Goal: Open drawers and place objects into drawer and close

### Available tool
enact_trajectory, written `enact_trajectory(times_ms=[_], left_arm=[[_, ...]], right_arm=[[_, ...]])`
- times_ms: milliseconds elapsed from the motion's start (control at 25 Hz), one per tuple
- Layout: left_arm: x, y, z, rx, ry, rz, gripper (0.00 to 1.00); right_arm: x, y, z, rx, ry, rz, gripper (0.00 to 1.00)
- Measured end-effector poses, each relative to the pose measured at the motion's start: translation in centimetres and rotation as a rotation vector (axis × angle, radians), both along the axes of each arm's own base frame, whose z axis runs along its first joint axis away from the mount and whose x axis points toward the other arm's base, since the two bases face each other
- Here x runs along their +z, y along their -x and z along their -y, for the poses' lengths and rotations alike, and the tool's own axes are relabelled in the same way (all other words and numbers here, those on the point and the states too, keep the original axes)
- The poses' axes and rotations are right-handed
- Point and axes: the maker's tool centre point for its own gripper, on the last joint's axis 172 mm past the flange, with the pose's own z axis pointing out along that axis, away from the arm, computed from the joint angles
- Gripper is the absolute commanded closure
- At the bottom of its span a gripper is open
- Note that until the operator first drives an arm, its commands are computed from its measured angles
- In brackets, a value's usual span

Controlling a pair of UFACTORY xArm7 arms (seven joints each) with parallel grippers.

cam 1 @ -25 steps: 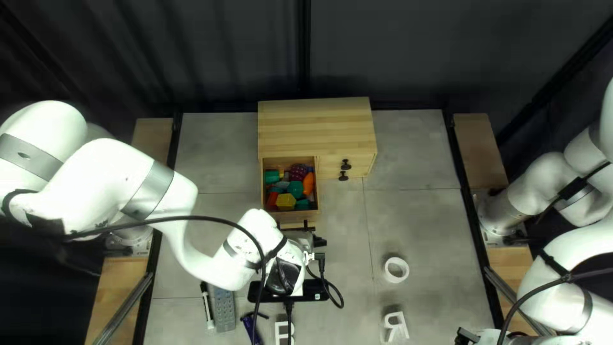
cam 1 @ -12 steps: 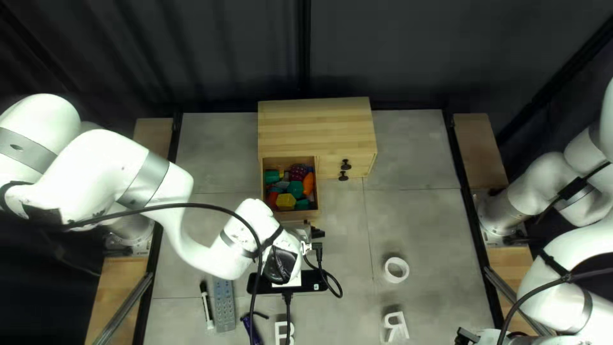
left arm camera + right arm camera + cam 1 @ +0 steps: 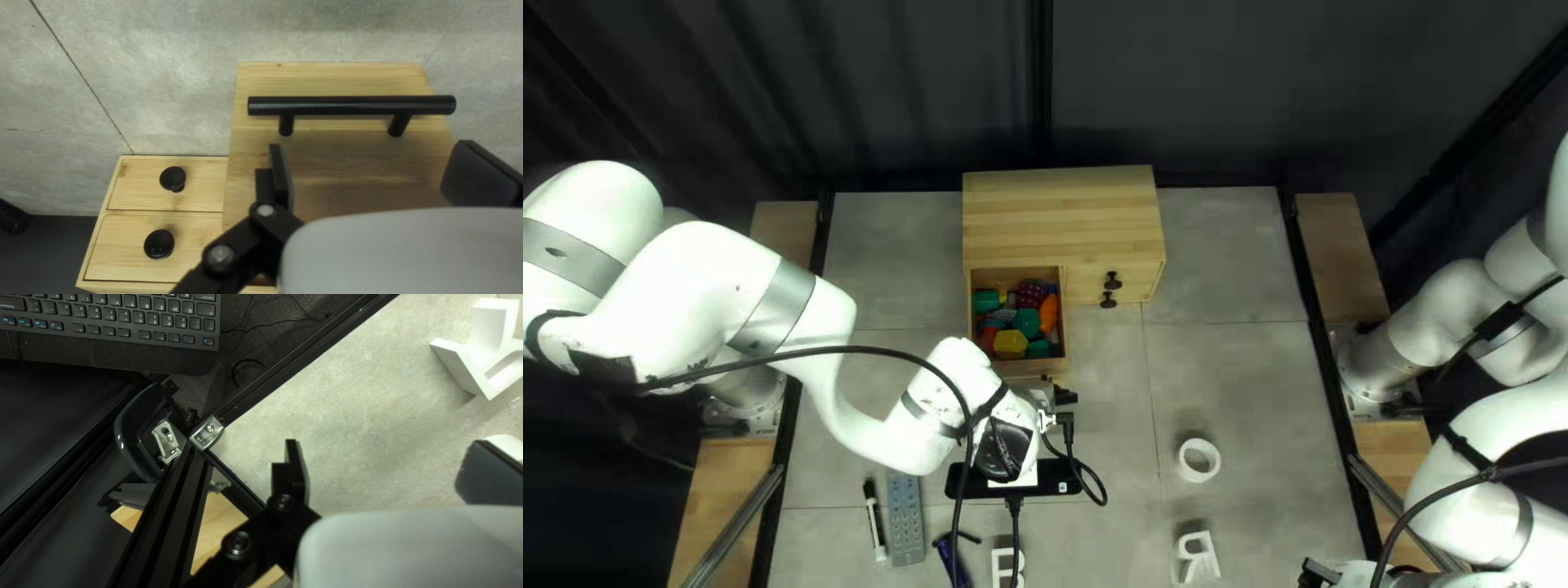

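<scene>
Facing the handle (image 3: 351,105) just ahead with the nearer left tool (image 3: 369,146), spread and empty; see it set lengthwise from finger side to finger side. Probably needs a quarter turn to grip, or a straight push to shut the drawer (image 3: 338,163), pulled out, full of toys (image 3: 1010,344). Well apart, with the right tool (image 3: 384,442) spread too.

Room to pass: table (image 3: 1236,365) between cabinet (image 3: 1062,212) and white ring (image 3: 1198,477) | In the way: left arm (image 3: 958,381), before open drawer (image 3: 1029,367)
</scene>
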Motion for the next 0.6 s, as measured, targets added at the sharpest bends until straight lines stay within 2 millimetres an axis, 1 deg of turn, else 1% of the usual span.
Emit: enact_trajectory(times_ms=[360,480,600], left_arm=[[0.47,0.56,1.14,0.009,0.011,-0.010,0.00],[0.67,0.71,1.13,0.012,0.011,-0.010,0.00],[0.46,0.74,1.07,0.013,0.011,-0.010,0.00]], right_arm=[[0.00,0.00,0.00,0.000,0.000,0.000,0.00],[0.00,0.00,0.00,0.000,0.000,0.000,0.00],[0.00,0.00,0.00,0.000,0.000,0.000,0.00]])
